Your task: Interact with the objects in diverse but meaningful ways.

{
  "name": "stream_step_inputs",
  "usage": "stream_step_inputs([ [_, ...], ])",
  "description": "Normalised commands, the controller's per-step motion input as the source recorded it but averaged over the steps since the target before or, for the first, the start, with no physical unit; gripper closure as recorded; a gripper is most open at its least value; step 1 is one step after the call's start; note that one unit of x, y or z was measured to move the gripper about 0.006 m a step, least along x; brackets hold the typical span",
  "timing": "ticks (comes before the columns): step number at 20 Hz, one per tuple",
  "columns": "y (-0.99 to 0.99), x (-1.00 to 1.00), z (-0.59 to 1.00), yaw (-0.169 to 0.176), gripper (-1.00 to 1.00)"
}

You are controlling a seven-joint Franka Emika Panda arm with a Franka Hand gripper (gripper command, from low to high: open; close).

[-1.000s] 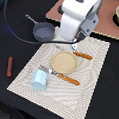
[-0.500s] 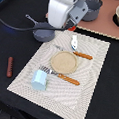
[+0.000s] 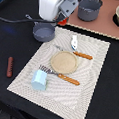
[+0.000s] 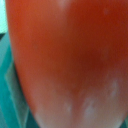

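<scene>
Moved back and toward the exterior view's left since a moment ago: the white arm (image 3: 52, 6), now up by the far corner of the striped mat (image 3: 89, 82). Earlier low over the mat near the knife; now lifted clear of it. Peeking out under the arm, a bit of the red tomato (image 3: 62, 21), above the gap between the saucepan (image 3: 44, 31) and the mat. Filling the whole wrist view, the same tomato (image 4: 70, 65), very close and blurry. The hand has hold of the tomato. Cannot tell how wide the hand is, because the fingers stay hidden behind the arm's body.

Same spots as before for the rest. On the mat: the tan plate (image 3: 63, 61) in the middle, the light-blue cup (image 3: 39, 80) near the front, a fork (image 3: 59, 75) with an orange handle beside the cup, a knife (image 3: 76, 52) behind the plate, and the small white shaker (image 3: 74, 42) lying near the knife. On the dark desk (image 3: 13, 100), off to the exterior view's left, the brown sausage (image 3: 9, 66). At the back, the grey pot (image 3: 89, 8) on a pale board (image 3: 105, 25).
</scene>
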Motion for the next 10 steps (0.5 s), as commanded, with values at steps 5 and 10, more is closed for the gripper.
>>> stream_step_inputs([
  [5,0.17,-1.0,-0.34,0.052,1.0],
  [10,0.21,-1.0,-0.45,0.055,1.0],
])
